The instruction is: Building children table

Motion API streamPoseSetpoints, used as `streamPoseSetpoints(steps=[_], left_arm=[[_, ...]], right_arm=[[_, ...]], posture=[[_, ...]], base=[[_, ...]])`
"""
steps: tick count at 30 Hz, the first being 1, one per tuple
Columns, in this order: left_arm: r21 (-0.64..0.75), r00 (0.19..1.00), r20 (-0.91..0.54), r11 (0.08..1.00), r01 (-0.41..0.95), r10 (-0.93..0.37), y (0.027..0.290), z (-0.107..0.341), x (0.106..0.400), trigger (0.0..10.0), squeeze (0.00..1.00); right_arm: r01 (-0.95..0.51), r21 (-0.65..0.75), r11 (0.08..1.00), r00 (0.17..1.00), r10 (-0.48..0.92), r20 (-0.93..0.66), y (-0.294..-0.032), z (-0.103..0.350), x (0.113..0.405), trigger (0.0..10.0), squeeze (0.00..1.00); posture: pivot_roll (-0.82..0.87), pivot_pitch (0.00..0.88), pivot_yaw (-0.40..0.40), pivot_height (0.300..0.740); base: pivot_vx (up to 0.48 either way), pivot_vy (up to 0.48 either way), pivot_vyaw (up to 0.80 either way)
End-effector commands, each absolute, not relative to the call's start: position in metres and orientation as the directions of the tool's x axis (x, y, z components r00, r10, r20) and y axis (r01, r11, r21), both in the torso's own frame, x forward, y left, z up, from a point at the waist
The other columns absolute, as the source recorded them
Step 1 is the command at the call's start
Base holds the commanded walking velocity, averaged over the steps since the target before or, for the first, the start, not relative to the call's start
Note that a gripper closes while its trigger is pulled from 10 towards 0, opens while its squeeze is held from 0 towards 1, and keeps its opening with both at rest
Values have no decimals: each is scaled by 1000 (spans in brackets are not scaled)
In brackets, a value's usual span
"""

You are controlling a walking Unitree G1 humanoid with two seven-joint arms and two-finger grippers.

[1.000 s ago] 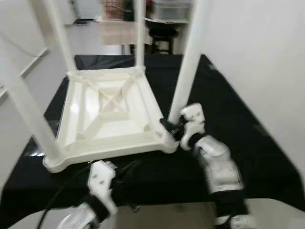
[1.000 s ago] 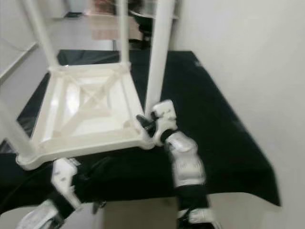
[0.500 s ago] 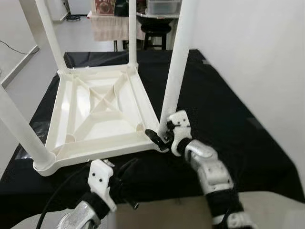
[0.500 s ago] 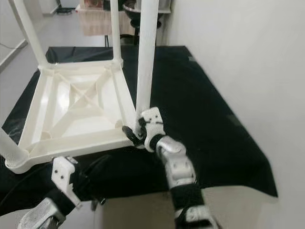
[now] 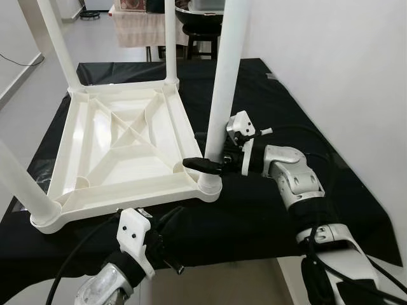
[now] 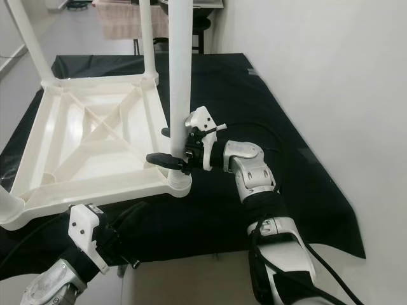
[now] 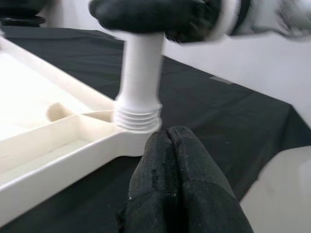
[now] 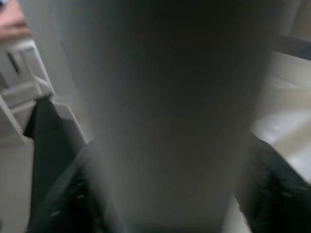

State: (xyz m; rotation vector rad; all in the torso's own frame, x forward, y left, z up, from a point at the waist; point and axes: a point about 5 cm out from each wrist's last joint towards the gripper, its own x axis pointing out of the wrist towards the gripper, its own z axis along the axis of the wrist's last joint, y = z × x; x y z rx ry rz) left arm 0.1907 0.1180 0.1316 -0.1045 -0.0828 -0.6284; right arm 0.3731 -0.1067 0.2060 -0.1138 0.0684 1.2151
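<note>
A white children's table (image 5: pixel 121 146) lies upside down on a black cloth (image 5: pixel 299 121), with its legs pointing up. My right gripper (image 6: pixel 158 146) reaches in from the right and is shut on the near right leg (image 5: pixel 222 82) just above its threaded base (image 7: pixel 138 119). One finger (image 5: pixel 200 164) crosses in front of the leg and the other passes behind it. In the right wrist view the leg (image 8: pixel 165 111) stands between both fingers (image 8: pixel 58 194). My left gripper (image 7: pixel 168 138) is shut and empty, low at the cloth's front edge, pointing at that corner.
A white wall (image 5: pixel 343 63) runs close along the right side. The far legs (image 5: pixel 170 38) rise at the back, and another leg (image 5: pixel 25 187) stands at the near left corner. A stool and shelves (image 5: pixel 200 19) are behind the cloth, with grey floor (image 5: pixel 25 57) on the left.
The whole picture has shifted, so the camera moved. My right forearm has swung out to the right and lifted, so the gripper now holds the leg level from the side. The left gripper stays low.
</note>
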Motion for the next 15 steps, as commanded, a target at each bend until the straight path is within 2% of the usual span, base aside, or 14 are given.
streamPoseSetpoints(steps=[1,2,4,9,10,11,12,13,15], left_arm=[[-76,811,96,808,584,-577,118,128,191,10000,0],[-77,811,96,808,584,-577,118,128,191,10000,0],[-77,811,97,808,584,-577,117,128,190,10000,0],[-79,810,100,807,585,-578,116,128,190,10000,0],[-80,810,101,806,586,-578,115,129,190,10000,0],[-80,810,101,806,586,-578,115,129,190,10000,0],[-80,809,103,806,586,-578,115,129,190,10000,0],[-80,809,103,806,586,-578,115,129,190,10000,0],[-80,809,105,806,587,-579,116,130,189,10000,0]], right_arm=[[-944,-40,327,330,937,-119,-103,203,373,2941,0],[-944,-24,328,328,936,-127,-105,203,375,0,0],[-946,-18,324,324,937,-131,-109,203,375,0,0],[-929,-31,370,371,924,-93,-122,205,377,0,0],[-911,-44,410,412,907,-84,-129,203,376,0,0],[-911,-44,410,412,907,-84,-129,203,376,0,0],[-881,-49,471,473,876,-88,-136,199,374,0,0],[-881,-49,471,473,876,-88,-136,199,374,0,0],[-814,-59,577,580,808,-102,-145,185,365,0,0]], posture=[[131,37,-92,740],[131,37,-93,740],[128,39,-94,740],[122,42,-93,740],[121,44,-93,740],[121,44,-93,740],[115,49,-93,740],[115,49,-93,740],[109,58,-97,740]], base=[[0,0,0],[0,0,0],[0,0,0],[0,0,0],[0,0,0],[0,0,0],[0,0,0],[0,0,0],[0,0,0]])
